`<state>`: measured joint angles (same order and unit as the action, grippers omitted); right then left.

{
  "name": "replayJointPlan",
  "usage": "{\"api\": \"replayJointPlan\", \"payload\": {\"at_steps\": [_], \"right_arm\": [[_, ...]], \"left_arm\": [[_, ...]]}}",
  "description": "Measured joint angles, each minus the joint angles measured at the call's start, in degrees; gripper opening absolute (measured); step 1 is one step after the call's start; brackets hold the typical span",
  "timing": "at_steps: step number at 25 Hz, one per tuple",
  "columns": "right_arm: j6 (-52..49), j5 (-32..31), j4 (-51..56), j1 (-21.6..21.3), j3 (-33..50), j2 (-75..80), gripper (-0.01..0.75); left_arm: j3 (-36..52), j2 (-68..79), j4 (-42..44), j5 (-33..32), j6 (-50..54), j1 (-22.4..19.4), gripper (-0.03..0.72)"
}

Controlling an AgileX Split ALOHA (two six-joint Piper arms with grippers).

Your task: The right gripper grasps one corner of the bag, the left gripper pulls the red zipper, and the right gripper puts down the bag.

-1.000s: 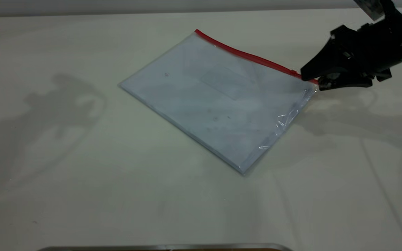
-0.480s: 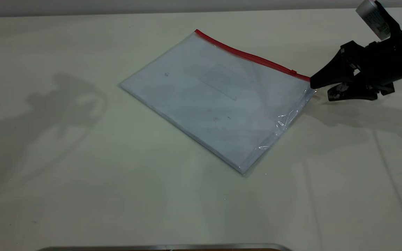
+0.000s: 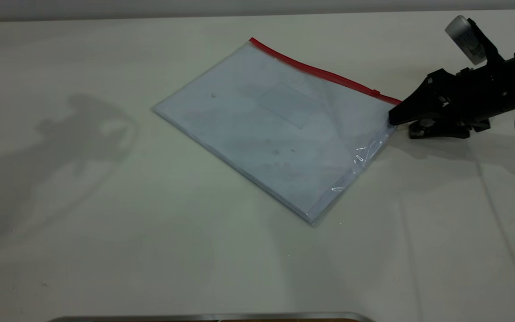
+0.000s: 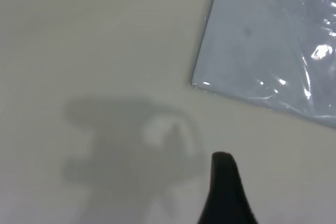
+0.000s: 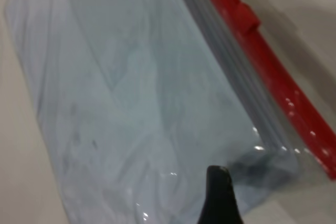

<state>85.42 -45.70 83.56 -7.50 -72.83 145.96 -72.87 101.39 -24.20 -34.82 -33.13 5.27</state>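
Note:
The clear bag (image 3: 280,129) lies flat on the table with white paper inside. Its red zipper (image 3: 320,71) runs along the far long edge, with the slider tab (image 3: 376,92) near the right end. My right gripper (image 3: 401,126) is open and low at the bag's right short edge, just below the red-tipped corner (image 3: 397,103). In the right wrist view one finger (image 5: 218,195) hangs over the plastic beside the corner (image 5: 325,163), with the slider (image 5: 245,17) farther off. My left gripper (image 4: 226,192) hovers open over bare table, apart from a plain corner of the bag (image 4: 195,83).
The cream table (image 3: 105,232) spreads wide to the left of the bag and in front of it. The left arm's shadow (image 3: 83,129) falls on the table at the left. A metal rim (image 3: 213,317) runs along the near edge.
The right gripper dropped from above the red-tipped corner, backed off to the right, then came back left, lower, to the bag's short edge. The bag has not moved.

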Motion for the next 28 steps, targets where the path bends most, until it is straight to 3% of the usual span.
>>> {"api": "replayJointPlan", "payload": {"at_steps": [7, 11, 14, 18, 19, 24, 28], "right_arm": [[3.32, -3.8, 4.12, 0.0, -1.41, 2.07, 0.587], [4.21, -4.19, 4.36, 0.54, -1.59, 2.13, 0.521], [5.2, -4.19, 4.41, 2.06, -1.59, 2.13, 0.4], [7.9, -6.3, 4.33, 3.09, -1.89, 2.13, 0.092], [8.49, -6.94, 4.02, 3.09, -2.33, 2.18, 0.049], [9.34, -10.37, -4.64, 3.52, -9.41, 2.32, 0.033], [7.65, -12.36, -16.6, 6.37, -17.23, 2.32, 0.033]], "left_arm": [[0.0, 0.03, -1.06, 1.07, 0.05, 0.0, 0.588], [0.0, 1.23, -4.47, 1.67, 0.05, 0.0, 0.588], [0.0, 3.98, -6.46, 2.47, -0.08, 0.0, 0.588], [0.0, 8.0, -7.76, 3.17, -0.71, 0.11, 0.588], [0.0, 8.68, -7.82, 3.61, -1.64, 0.29, 0.588], [-0.08, 10.86, -7.94, 6.85, -11.54, 3.25, 0.588], [-1.92, 11.82, -8.05, 9.27, -18.65, 6.19, 0.588]]}}
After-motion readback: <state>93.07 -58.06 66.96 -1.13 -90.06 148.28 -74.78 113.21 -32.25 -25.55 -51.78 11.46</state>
